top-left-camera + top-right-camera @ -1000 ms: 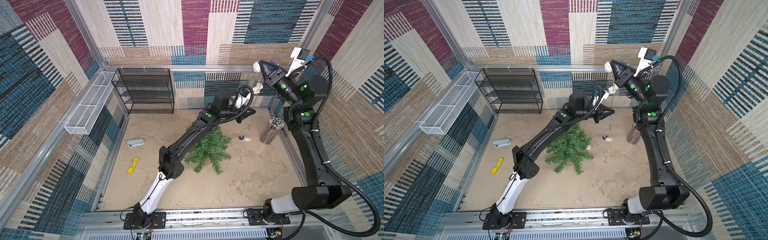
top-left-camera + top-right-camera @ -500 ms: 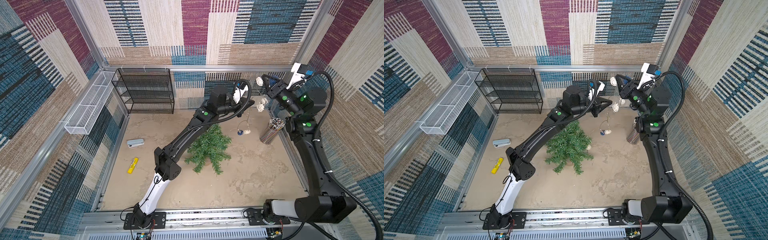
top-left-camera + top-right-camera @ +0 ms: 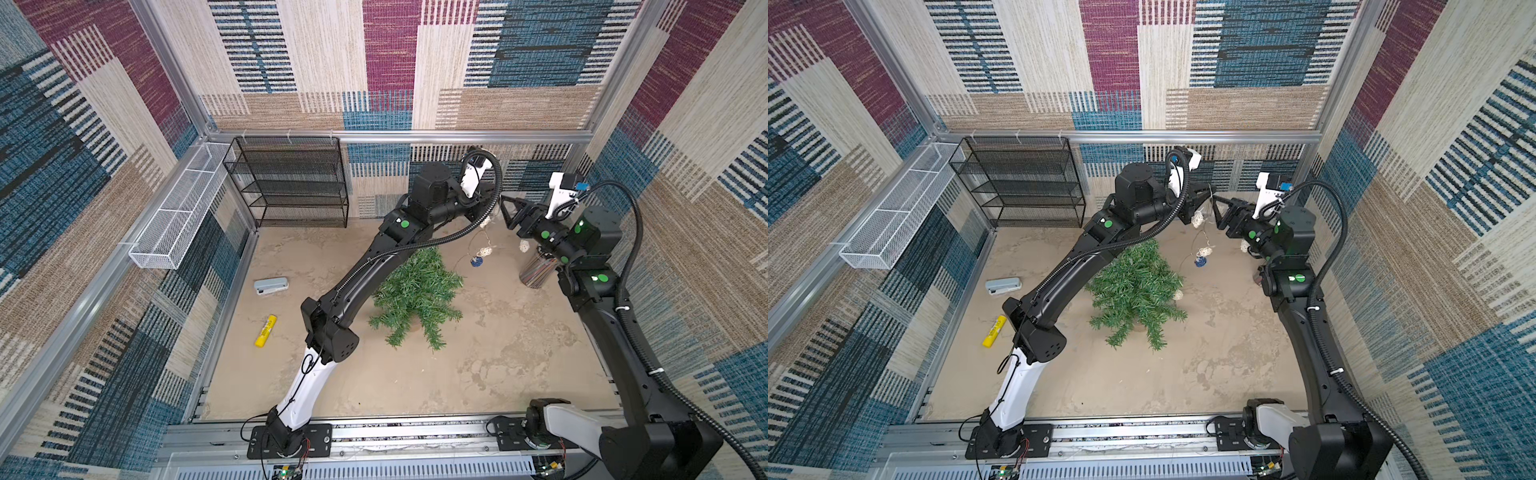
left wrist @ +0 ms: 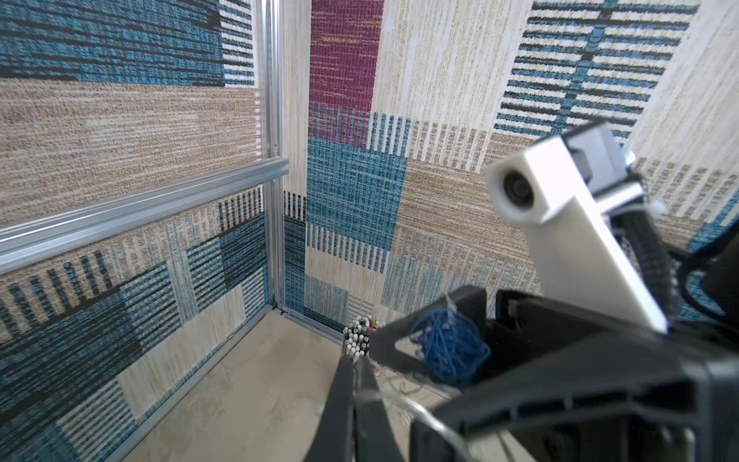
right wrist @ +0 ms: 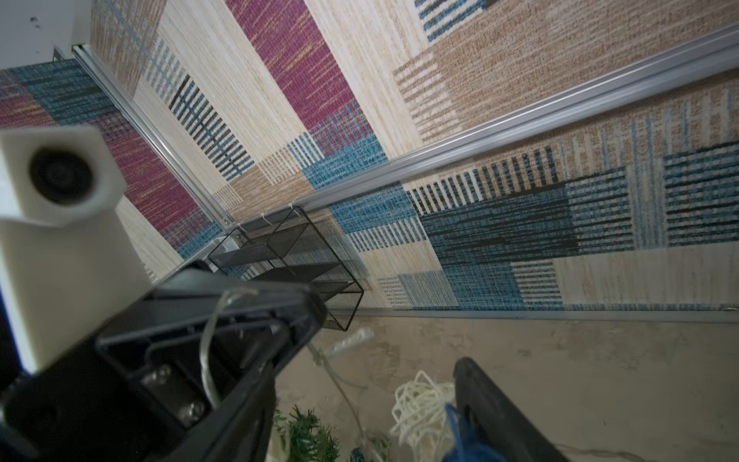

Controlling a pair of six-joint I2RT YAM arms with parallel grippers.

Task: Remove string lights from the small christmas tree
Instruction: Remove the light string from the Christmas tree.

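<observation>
The small christmas tree (image 3: 415, 295) lies on the sandy floor in both top views, one cream ball (image 3: 1178, 295) at its edge. My left gripper (image 4: 357, 372) is raised at the back right, shut on the thin wire of the string lights (image 3: 483, 251). From it the wire hangs down with cream balls and a blue ball (image 3: 476, 261) above the floor. My right gripper (image 3: 505, 212) faces the left one closely. It stands open, a cream ball (image 5: 420, 404) and a blue ball (image 5: 460, 436) in its wrist view beside one finger (image 5: 492, 404).
A clear cup of coloured pencils (image 3: 536, 272) stands under the right arm by the right wall. A black mesh shelf (image 3: 291, 183) is at the back, a white wire basket (image 3: 174, 224) on the left rail. A grey case (image 3: 271, 286) and a yellow tube (image 3: 266, 330) lie left.
My right gripper came down from high at the back to the left gripper's height and opened. The left gripper rose and shifted toward the back, still holding the wire.
</observation>
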